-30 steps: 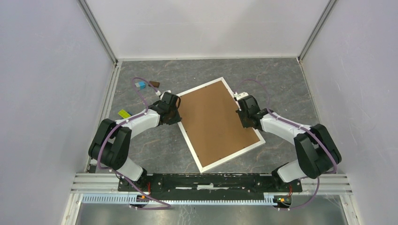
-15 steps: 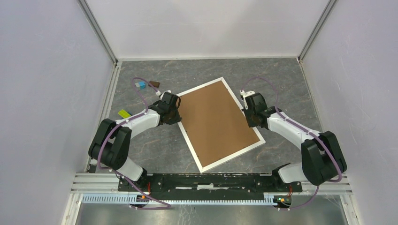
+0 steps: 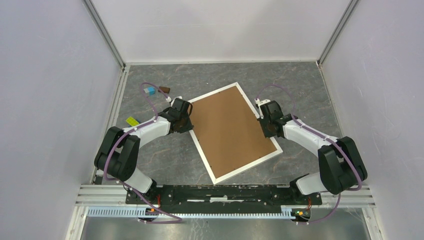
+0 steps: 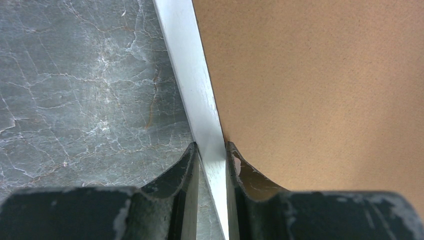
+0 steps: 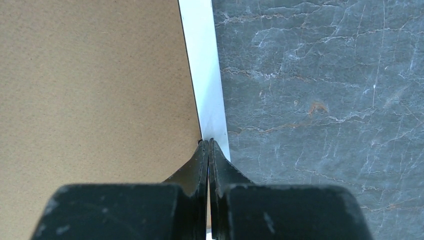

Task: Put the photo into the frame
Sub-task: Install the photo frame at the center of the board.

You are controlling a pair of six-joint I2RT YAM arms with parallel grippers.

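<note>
Care at the seam looks like the whole job right now. On the table (image 3: 300, 85) the frame (image 4: 190, 75) lies face down and skewed, near the middle, with the brown board (image 3: 230, 127) filling its back. The left gripper (image 4: 212, 148) pinches the frame's left rail, one finger on the table side and one over the board's edge. I'd hold that grip firm so the frame cannot slide. The right gripper (image 5: 208, 143), pressed together with nothing in it, rests its tip on the line where the board meets the right rail. It may be seating the board or prying at it; I cannot tell which. Either way, light pressure along the seam seems wise, since the board looks thin. As for the photo, I see it nowhere; if it is in the frame, the board hides it. The frame's rails are narrow, white and smooth.
</note>
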